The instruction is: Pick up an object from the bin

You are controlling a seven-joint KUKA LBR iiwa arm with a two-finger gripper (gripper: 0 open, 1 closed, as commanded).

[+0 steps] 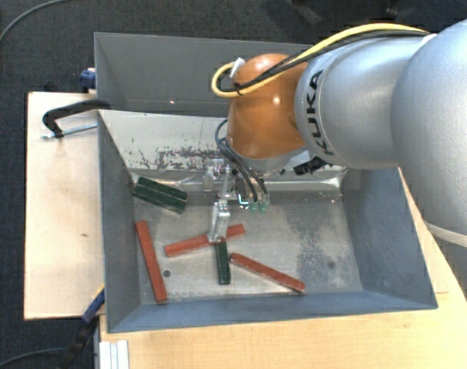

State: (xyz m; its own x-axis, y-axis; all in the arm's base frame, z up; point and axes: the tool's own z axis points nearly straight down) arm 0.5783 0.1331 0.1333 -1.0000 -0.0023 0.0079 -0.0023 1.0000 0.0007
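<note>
Grey steel bin (pixel 387 233) is lying below us, and 5 loose things are sitting on its floor. The gripper (pixel 218 237) is hanging low at the centre of the frame, under the orange cover (pixel 264 106) of the arm that is reaching in from the right. Its tip is sitting right over the middle red stick (pixel 188 246), at the spot where that stick is meeting the top end of the green stick (pixel 221 267). Whether it is touching either one, I cannot say. Wide or narrow? I cannot tell that either, and I am seeing nothing held in it.

Round about, the right red stick (pixel 266 273) is slanting off toward the lower right, its upper end just beside the green stick. The left red stick (pixel 151 261) is lying along the left wall at the lower left. The green block (pixel 160 194) is resting at the upper left by the back wall, well apart from the tool.

By my reading, this is the reach stage: the tool is down among the sticks and no pick is made yet, with all 5 things lying flat on the floor. The next move is calling for a choice of 1 stick, most likely the middle red one. The tool needs to be straddling its narrow width, since a close right at the junction is risking a catch on the green stick too. After that, a straight lift clear of the walls.
</note>
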